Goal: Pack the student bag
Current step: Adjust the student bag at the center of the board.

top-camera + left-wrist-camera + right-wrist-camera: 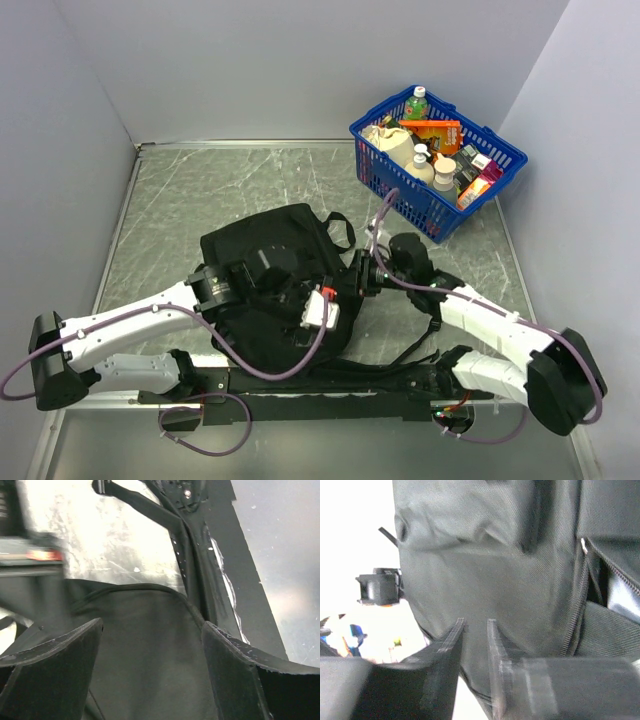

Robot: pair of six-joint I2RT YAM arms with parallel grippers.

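- While both arms crowd the middle, the left arm (130, 320) reaches in from the left side of the grey marbled tabletop (200, 190) and ends over the black fabric.
- Its left pincer (152, 625) is released: the two fingers (55, 665) stand wide apart with black cloth showing between them. I cannot tell whether they touch it.
- Mid-tabletop, between the two arms, lies the student bag (265, 255), slumped flat, with a strap (338, 228) looping out at its far right corner.
- At the bag's right edge sits the right pincer (475, 627), partly open and opening, not gripping the student bag: its fingers are slightly apart with the bag showing in the narrow slit. A part-open zip (580, 595) runs just beside it.
- Behind it, the right arm (490, 325) stretches in from the near right corner.
- Far right, well apart from the bag, stands a blue mesh basket (425, 215) holding bottles and packets (430, 150).
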